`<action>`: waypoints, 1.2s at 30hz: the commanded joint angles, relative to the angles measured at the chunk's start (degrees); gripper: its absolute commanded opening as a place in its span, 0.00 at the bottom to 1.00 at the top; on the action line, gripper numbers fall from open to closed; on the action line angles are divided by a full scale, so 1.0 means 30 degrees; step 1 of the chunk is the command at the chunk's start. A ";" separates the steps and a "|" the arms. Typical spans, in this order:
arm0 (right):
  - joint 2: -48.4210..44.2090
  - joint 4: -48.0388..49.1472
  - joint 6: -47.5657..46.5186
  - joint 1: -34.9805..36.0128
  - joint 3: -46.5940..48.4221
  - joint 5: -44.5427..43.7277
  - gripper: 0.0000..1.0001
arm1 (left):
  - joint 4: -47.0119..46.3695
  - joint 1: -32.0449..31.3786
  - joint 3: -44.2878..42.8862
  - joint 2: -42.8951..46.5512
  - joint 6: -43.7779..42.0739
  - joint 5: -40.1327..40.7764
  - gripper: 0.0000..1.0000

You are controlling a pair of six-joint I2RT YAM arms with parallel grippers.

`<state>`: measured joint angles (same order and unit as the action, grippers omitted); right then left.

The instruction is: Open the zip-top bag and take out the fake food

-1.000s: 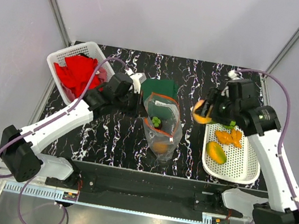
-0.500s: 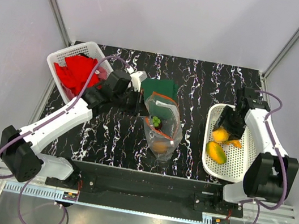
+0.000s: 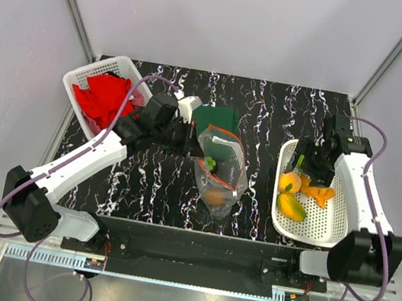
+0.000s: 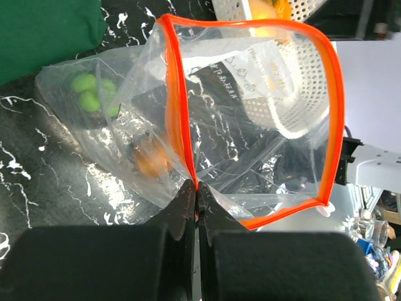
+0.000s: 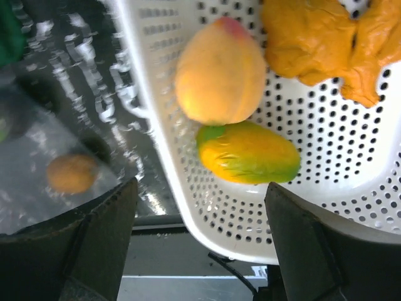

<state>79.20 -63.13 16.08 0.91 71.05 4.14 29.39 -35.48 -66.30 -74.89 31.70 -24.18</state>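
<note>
The clear zip-top bag [image 3: 220, 173] stands on the dark marble table, its mouth wide open and framed by the orange-red zip strip [image 4: 182, 106]. My left gripper [image 3: 192, 138] is shut on that strip at the bag's rim [image 4: 195, 187]. A green fruit [image 4: 93, 94] and a round orange fruit [image 4: 150, 160] lie inside the bag. My right gripper [image 3: 310, 163] is open and empty over the white tray [image 3: 330, 232]; its fingers [image 5: 94, 238] stand far apart. In the tray lie a peach-orange fruit [image 5: 219, 72], a yellow-green mango [image 5: 247, 153] and an orange carrot-like piece [image 5: 326, 44].
A white basket [image 3: 82, 76] with a red cloth [image 3: 106, 96] stands at the back left. A flat dark green cloth [image 3: 218, 117] lies just behind the bag. The left arm reaches across the table between the basket and the bag.
My right gripper carried the peach-orange fruit from beside the bag to the tray, let it go there, and now hovers open. The left gripper still holds the bag rim.
</note>
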 commanded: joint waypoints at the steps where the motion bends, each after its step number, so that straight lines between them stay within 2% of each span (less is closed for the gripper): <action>1: -0.2343 -0.1542 -0.0147 0.3284 0.3001 0.2162 0.84 | -0.1534 0.0022 -0.0429 -0.0084 0.0594 -0.0874 0.00; 8: -0.0475 -0.3008 0.2901 1.0700 0.8685 0.0820 0.64 | -0.1768 0.0022 -0.0136 0.0120 0.0946 -0.0669 0.00; 11: 0.0930 -0.3008 0.3167 1.1969 1.0708 0.0670 0.54 | -0.1914 -0.0008 -0.0048 0.0121 0.1238 -0.0669 0.00; 15: 0.3358 -0.2453 0.2903 1.3463 1.1591 0.1577 0.51 | -0.1973 -0.0096 -0.0252 0.0092 0.1502 -0.0523 0.00; 17: 0.4037 -0.1870 0.3107 1.3584 1.1243 0.1986 0.49 | -0.2031 -0.0096 -0.0427 0.0033 0.1502 -0.0494 0.00; 19: 0.4916 -0.1516 0.2934 1.3671 1.0655 0.2164 0.38 | -0.2032 -0.0096 -0.0603 0.0004 0.1531 -0.0406 0.00; 20: 0.5151 -0.1108 0.2874 1.3701 1.0451 0.2135 0.36 | -0.2090 -0.0125 -0.0604 0.0003 0.1590 -0.0376 0.00; 27: 0.6939 0.0242 0.1849 1.3701 0.7377 0.1754 0.32 | -0.2266 -0.0798 0.0010 -0.0202 0.1824 0.0092 0.00; 36: 0.6765 0.2879 0.2345 1.4023 0.3303 0.3128 0.30 | -0.2442 -0.0916 0.1124 0.0121 0.1766 0.0562 0.00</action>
<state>100.44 -59.22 22.79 41.78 83.20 10.61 24.60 -38.11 -63.44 -75.22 37.08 -23.57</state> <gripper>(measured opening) 0.294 0.012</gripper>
